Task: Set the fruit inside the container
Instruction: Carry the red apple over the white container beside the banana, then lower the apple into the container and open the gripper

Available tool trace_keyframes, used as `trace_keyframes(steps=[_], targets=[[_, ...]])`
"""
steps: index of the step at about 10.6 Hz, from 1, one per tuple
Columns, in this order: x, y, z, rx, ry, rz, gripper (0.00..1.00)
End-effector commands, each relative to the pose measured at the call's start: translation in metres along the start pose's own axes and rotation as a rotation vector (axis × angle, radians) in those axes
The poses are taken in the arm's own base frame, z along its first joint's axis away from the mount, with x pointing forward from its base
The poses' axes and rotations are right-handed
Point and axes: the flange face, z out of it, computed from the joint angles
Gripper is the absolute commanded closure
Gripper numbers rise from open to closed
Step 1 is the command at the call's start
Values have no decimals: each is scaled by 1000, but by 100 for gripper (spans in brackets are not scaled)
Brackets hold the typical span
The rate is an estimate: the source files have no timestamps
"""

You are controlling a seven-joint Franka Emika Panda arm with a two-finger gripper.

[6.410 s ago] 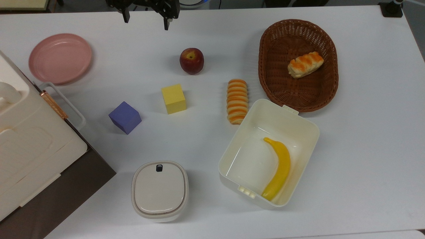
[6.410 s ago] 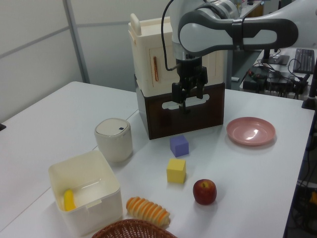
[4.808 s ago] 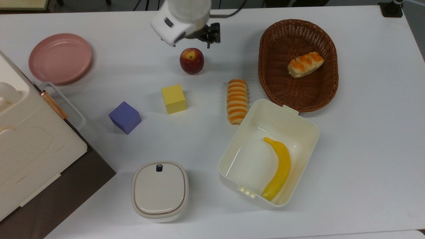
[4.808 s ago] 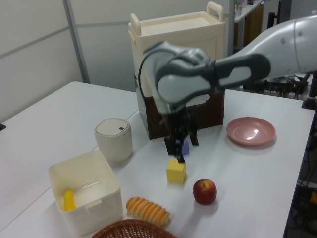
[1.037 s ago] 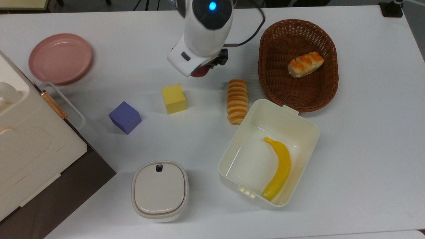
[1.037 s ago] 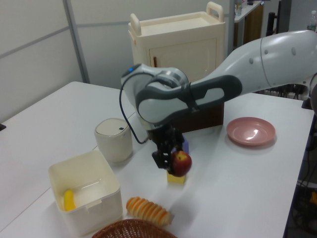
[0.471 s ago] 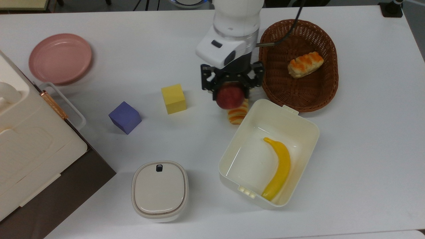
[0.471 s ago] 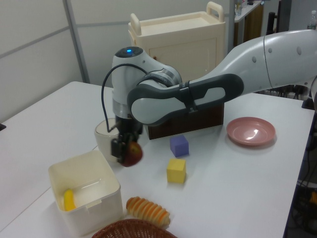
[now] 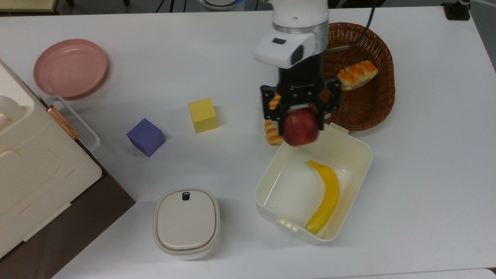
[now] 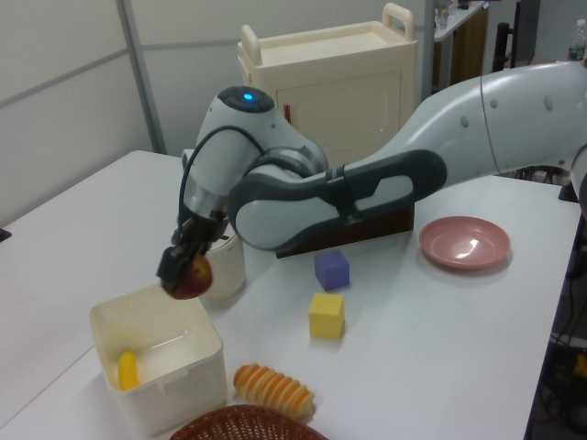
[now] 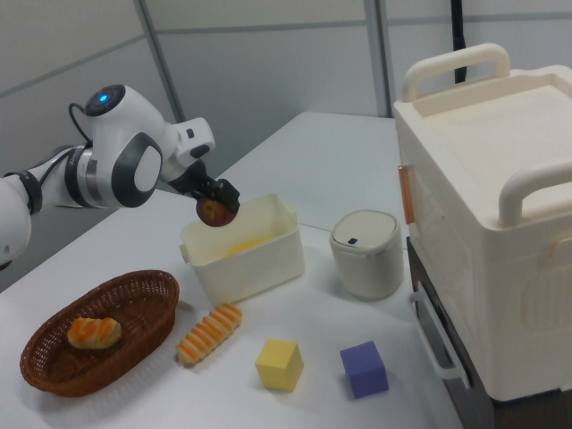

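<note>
The fruit (image 9: 301, 127) is a round, dark red apple, held clear of the table above the rim of the container (image 9: 358, 149), at the end of the tub that lies uppermost in the top view. The container is a deep cream-white rectangular tub with rounded corners, open-topped, standing at a slant on the table, with what seems to be a small latch tab on its near wall

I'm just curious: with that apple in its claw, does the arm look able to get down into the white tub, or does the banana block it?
Probably yes. The gripper holds the apple above the tub, and the banana lies along one wall.
</note>
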Motion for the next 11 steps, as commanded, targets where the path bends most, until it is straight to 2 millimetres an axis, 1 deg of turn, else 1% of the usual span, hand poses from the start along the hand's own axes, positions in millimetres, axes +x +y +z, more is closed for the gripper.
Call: trace_keyframes(steps=[1, 2, 3, 4, 6, 8, 9, 11], targets=[[1, -30, 20, 27, 97, -36, 41], [-1, -31, 27, 17, 93, -50, 31], [-5, -31, 34, 14, 81, -53, 14], [-8, -31, 38, 13, 72, -52, 0], [-7, -23, 37, 5, 66, -47, 0], [-4, -17, 28, -2, 73, -38, 0], [-4, -9, 25, -15, 49, -31, 0], [-8, 23, 8, -68, -58, 8, 0]])
